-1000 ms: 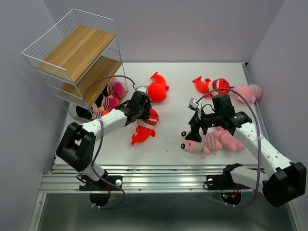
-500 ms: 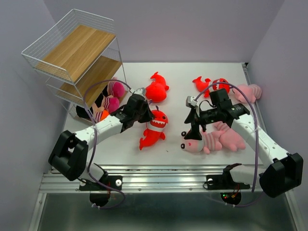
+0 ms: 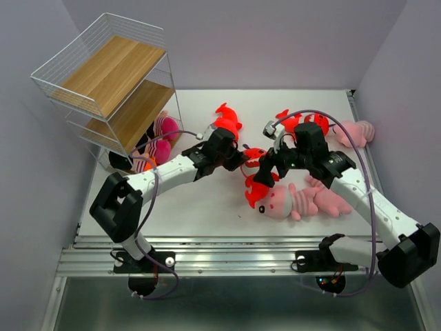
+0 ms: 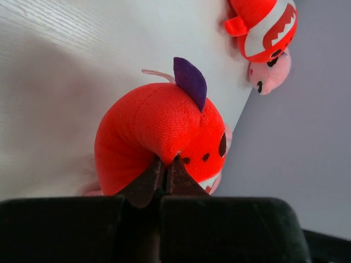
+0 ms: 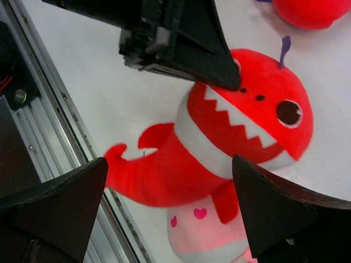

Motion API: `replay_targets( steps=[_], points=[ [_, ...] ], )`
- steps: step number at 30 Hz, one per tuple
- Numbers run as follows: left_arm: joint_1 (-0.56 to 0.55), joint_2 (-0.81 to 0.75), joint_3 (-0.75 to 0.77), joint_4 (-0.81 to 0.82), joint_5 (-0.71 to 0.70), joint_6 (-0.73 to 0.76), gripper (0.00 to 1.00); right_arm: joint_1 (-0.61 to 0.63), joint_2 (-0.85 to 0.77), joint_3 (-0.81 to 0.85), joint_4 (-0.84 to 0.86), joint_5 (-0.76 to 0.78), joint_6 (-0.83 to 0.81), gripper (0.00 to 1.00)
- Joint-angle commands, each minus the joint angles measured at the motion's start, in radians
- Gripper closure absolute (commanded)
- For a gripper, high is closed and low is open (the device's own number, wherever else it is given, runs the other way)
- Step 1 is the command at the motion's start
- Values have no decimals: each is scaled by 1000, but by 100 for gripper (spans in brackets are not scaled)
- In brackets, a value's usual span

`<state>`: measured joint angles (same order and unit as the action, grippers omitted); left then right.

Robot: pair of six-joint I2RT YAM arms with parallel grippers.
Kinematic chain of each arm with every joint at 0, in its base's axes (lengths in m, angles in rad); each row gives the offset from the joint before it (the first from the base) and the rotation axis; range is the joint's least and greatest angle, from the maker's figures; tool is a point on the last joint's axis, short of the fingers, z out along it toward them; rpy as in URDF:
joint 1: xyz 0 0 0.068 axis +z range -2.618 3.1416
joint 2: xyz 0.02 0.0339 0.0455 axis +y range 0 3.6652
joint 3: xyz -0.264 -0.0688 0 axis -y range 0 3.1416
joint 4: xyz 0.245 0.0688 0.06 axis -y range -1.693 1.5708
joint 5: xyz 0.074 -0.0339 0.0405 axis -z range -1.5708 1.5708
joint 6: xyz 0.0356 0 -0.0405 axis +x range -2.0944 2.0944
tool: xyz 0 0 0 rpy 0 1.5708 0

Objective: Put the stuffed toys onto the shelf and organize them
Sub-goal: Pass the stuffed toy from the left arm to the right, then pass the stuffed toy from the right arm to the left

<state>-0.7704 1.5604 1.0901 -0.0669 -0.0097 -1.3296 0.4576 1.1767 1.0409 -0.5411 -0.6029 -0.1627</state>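
Note:
My left gripper [image 3: 238,160] is shut, pinching a red toothy fish [image 3: 255,178] by the side of its head and holding it over the table's middle. In the left wrist view its jaws [image 4: 165,164] nip the red plush [image 4: 159,129]. My right gripper [image 3: 270,167] is open and right beside the fish. In the right wrist view its fingers [image 5: 60,203] straddle the fish [image 5: 241,120] without touching it. A pink striped animal [image 3: 293,200] lies just under the fish. The shelf [image 3: 110,76] stands at the far left with some toys [image 3: 157,141] in its bottom tier.
Another red fish [image 3: 224,123] lies behind the left gripper. A red toy [image 3: 303,123] and a pink animal [image 3: 356,131] lie at the back right. A second pink animal [image 3: 331,200] lies near the right arm. Grey walls close both sides.
My left gripper has carried the red fish to the right, from the table's left-middle to the right gripper. My right gripper has moved up from the pink animal to the fish.

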Motion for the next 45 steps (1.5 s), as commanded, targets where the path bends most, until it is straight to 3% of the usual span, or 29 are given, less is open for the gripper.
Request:
replay_targets(
  steps=[1,5,10,13,20,27,31,32,34,35,37,38,40,45],
  points=[
    [-50,49,119,-100,-91,-216,100,62,-48,8,84,179,62,0],
    [-79,116,229,-140,-119,-267,100,99,-45,-21,32,273,-14,0],
    [-90,142,274,-152,-130,-290,100,108,-25,-61,20,503,-63,0],
    [-96,145,280,-149,-134,-304,100,108,-2,-90,20,543,-74,10],
    [-109,119,269,-140,-156,-295,100,108,18,-125,58,629,-75,65],
    [-115,60,205,-80,-151,-243,99,108,-6,-105,76,526,-44,99],
    [-115,-9,156,-47,-202,-134,83,66,-44,-88,73,413,-47,99],
    [-115,-38,146,-42,-213,-114,71,55,-55,-87,73,352,-52,99],
    [-115,-71,97,7,-230,-29,57,32,-83,-79,70,264,-67,99],
    [-115,-106,58,27,-233,2,43,32,-95,-76,69,243,-72,99],
    [-115,-147,13,97,-231,94,35,21,-100,-68,63,204,-77,99],
    [-115,-196,-36,149,-233,184,25,10,-98,-56,44,166,-84,99],
    [-118,-259,-99,281,-233,365,21,1,-86,-42,18,74,-113,99],
    [-118,-494,-304,440,-176,655,18,1,-83,-25,-63,-115,-190,99]
  ],
)
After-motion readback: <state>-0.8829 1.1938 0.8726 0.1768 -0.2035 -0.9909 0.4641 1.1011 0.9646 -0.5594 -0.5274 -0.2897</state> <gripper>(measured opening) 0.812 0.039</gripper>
